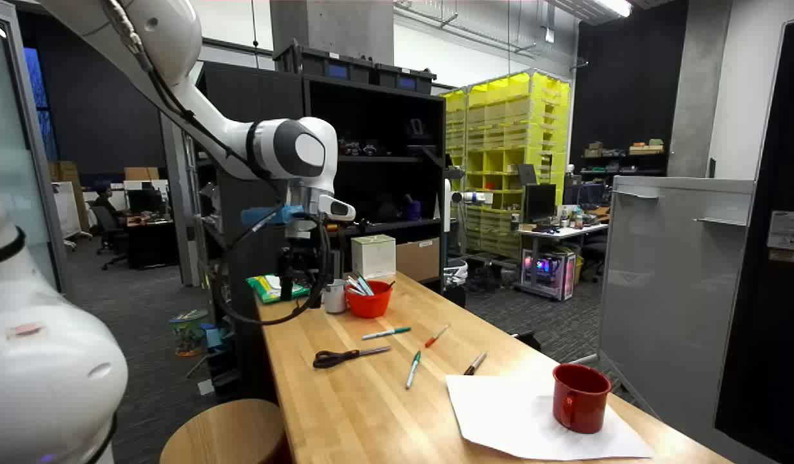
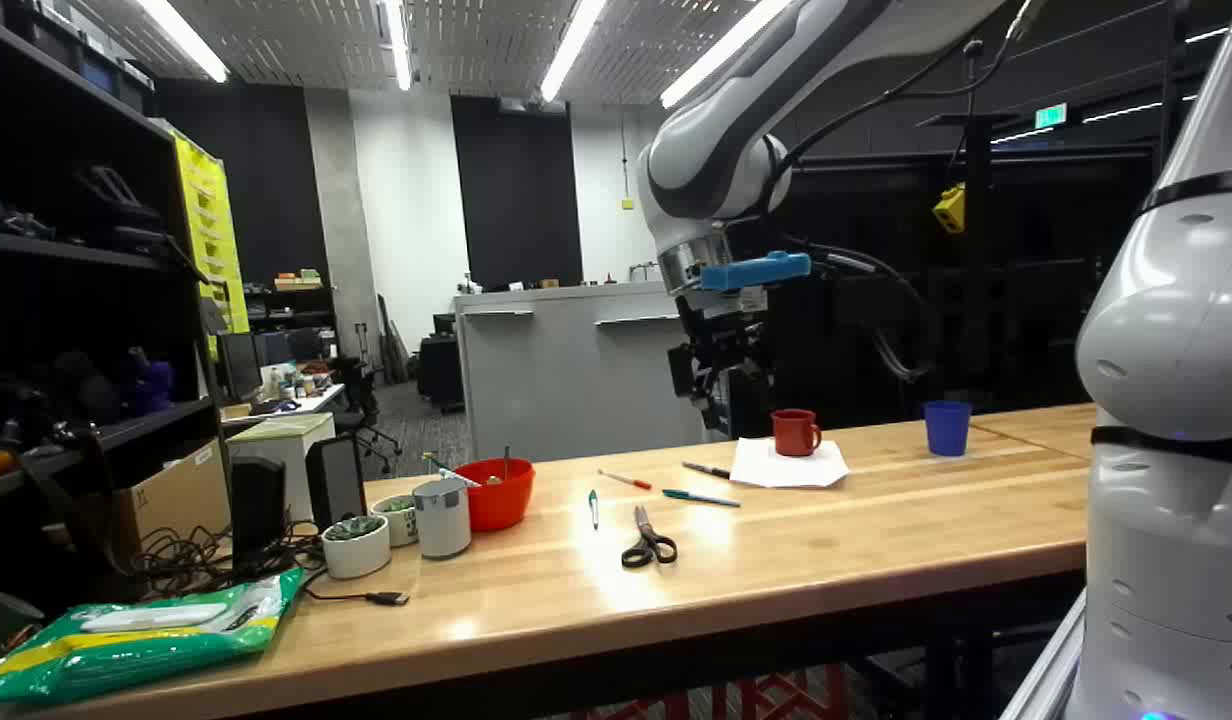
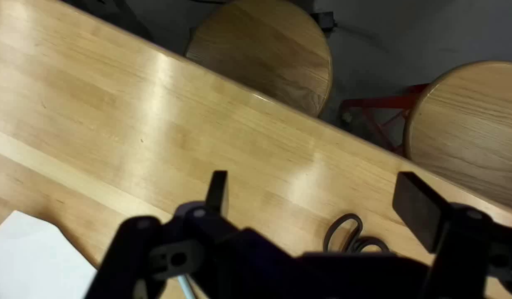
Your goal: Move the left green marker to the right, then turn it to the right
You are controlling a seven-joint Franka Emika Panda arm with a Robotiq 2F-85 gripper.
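Hovering near the desk's (image 3: 243, 133) long edge, we hold the Robotiq gripper (image 3: 314, 193) spread, presumably for a green-capped marker (image 1: 413, 370).

Camera Placement

An exterior view looks along the bench (image 1: 345, 399) toward its far short edge. An exterior view faces obliquely across a long edge (image 2: 666, 620). Both exterior views share scissors (image 1: 353, 354) and red mug (image 1: 580, 406). Wrist view: close above, facing down over that edge.

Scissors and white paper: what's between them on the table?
A green marker lies between the scissors and the white paper, as an exterior view shows.
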